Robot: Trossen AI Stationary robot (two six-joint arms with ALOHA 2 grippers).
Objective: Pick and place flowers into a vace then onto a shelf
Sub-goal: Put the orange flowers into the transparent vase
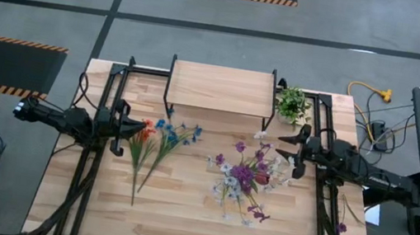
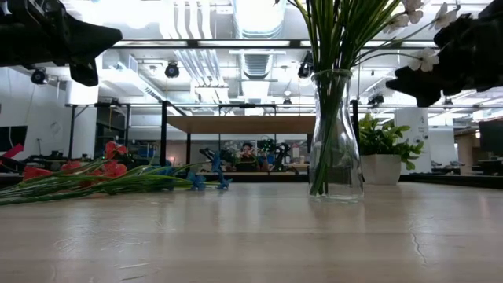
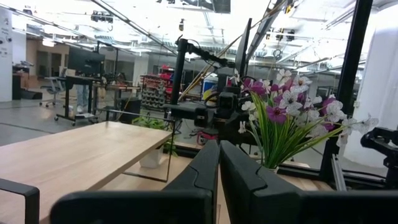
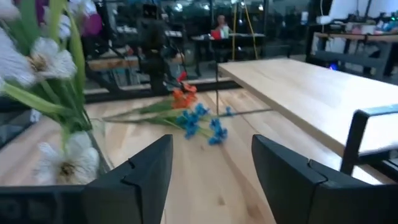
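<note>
Dark right gripper (image 1: 292,146) level beside the flowers (image 1: 244,177), jaws apart; left gripper (image 1: 140,129) level, jaws closed.

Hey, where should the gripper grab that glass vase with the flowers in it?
Grip the vase at its narrow neck, just below the mouth, coming in level from the right gripper's side. The body flares wider lower down, and the flowers splay over the top, likely blocking a descent from above.

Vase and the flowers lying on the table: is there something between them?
No. In the high view, only bare tabletop lies between the vase and the loose flowers; the low view agrees.
</note>
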